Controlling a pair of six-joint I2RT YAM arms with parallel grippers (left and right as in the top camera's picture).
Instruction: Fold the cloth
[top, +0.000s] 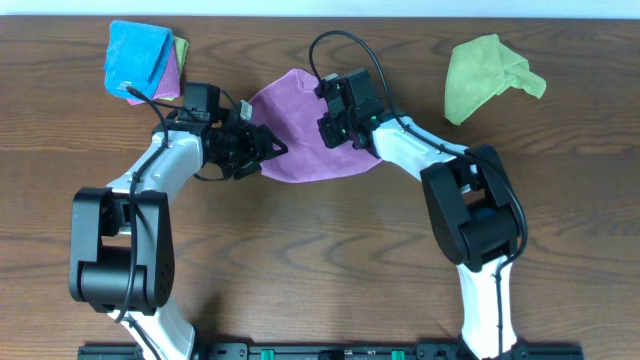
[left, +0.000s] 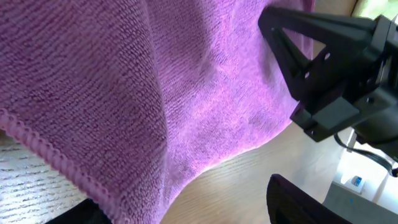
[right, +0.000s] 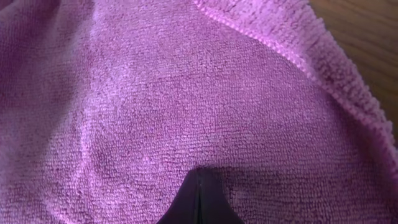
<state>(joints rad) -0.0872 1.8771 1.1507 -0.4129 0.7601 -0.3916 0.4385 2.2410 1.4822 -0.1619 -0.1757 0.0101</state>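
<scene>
Overhead shows a brown wooden table (top: 330, 260) with both arms reaching in toward its far middle. The cloth (top: 295, 120), lilac microfibre, lies there between them, rumpled rather than flat, with its lower edge curving toward the near side. Well apart to the right sits a lime-green cloth (top: 480, 75), crumpled into a loose heap. At the far left corner a folded blue cloth (top: 135, 55) rests on top of a pink one (top: 168, 82), with a sliver of green showing behind them. Neither lies in the way of either arm.

The right gripper (top: 330, 130) sits over the lilac cloth's upper right part and hides it from above. In the right wrist view its dark fingers are pressed together with only a thin seam between them, nipping the pile at their tips. The stitched hem runs across the upper right corner of that view.

The left gripper (top: 272, 146) is at the cloth's left edge with its jaws spread wide. Its wrist view shows the fabric raised like a drape, pale tabletop beneath it, and the hem hanging between the fingers.
</scene>
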